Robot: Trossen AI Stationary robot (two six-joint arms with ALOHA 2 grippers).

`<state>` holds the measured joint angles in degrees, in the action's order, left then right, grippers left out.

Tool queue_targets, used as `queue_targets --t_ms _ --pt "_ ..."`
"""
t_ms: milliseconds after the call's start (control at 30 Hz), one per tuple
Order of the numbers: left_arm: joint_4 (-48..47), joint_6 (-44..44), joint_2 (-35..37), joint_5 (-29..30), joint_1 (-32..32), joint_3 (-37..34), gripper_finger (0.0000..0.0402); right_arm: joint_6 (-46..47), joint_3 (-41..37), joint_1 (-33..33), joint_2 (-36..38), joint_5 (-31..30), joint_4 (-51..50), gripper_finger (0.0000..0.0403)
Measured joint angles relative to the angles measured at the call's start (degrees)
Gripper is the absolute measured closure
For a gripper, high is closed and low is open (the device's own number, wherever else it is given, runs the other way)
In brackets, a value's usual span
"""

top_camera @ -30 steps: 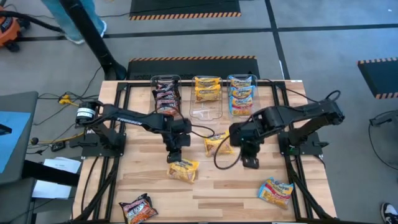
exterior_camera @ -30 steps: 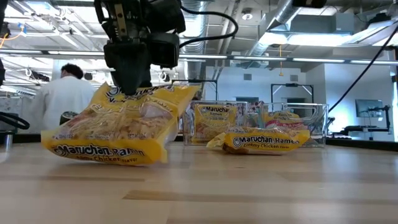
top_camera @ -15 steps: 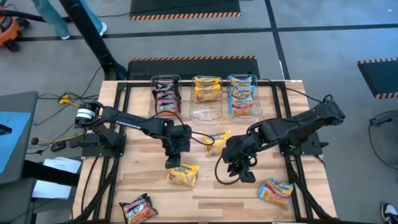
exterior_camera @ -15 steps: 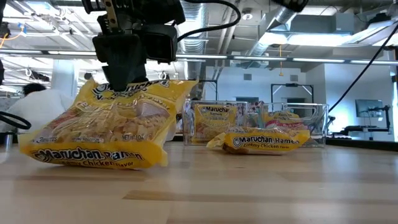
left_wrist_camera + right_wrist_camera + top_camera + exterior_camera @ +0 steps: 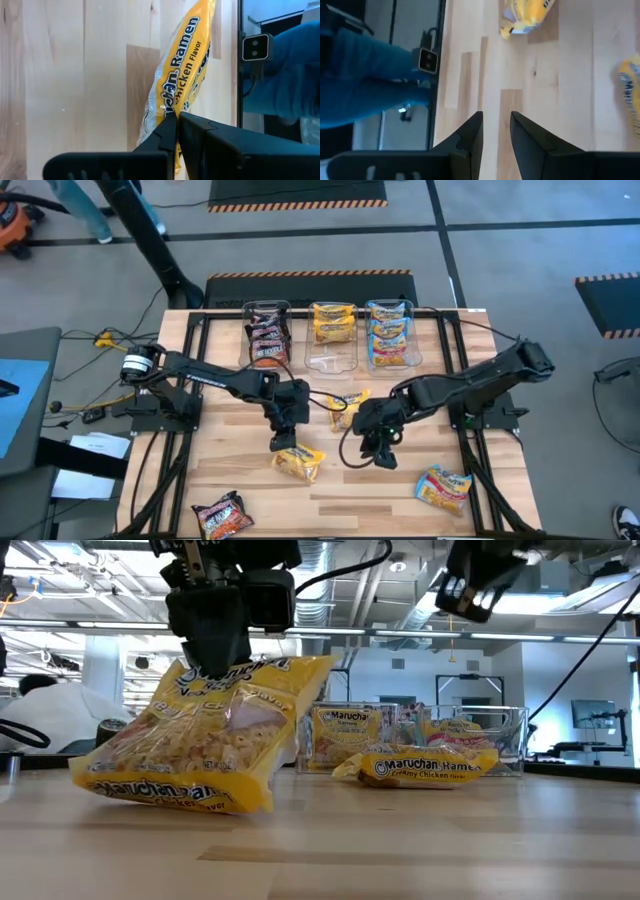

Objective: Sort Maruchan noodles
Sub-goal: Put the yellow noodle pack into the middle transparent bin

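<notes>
My left gripper (image 5: 176, 131) pinches one thin edge of the crinkly yellow-orange plastic ramen packet (image 5: 200, 745), its low end touching the wooden table (image 5: 380, 490) mid-front — it may slip; my right gripper (image 5: 496, 131) hovers near, narrowly parted, empty.

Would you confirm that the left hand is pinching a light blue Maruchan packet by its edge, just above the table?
Not quite: the packet is yellow, not light blue. The left wrist view shows the left hand shut on the edge of a yellow chicken ramen packet, and the low view shows it tilted just above the table.
</notes>
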<state>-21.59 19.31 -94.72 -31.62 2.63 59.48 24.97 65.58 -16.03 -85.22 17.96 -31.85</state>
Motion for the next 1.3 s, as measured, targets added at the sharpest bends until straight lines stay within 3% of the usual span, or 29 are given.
queue_targets --t_ms 400,867,1100,1300 --pt "2.0 0.9 0.0 0.0 0.1 0.0 0.0401 10.8 -12.4 0.3 -0.4 -2.1 25.5 0.0280" --pt "3.3 4.7 0.0 3.6 2.1 0.0 0.0401 16.6 -12.6 2.6 -9.5 -1.8 39.2 0.0280" --pt "3.6 5.4 0.0 3.8 2.1 0.0 0.0401 20.3 -12.6 4.2 -12.6 -1.6 41.5 0.0279" --pt "3.6 5.4 0.0 4.0 2.1 0.0 0.0401 22.2 -12.5 5.0 -14.1 0.2 45.5 0.0257"
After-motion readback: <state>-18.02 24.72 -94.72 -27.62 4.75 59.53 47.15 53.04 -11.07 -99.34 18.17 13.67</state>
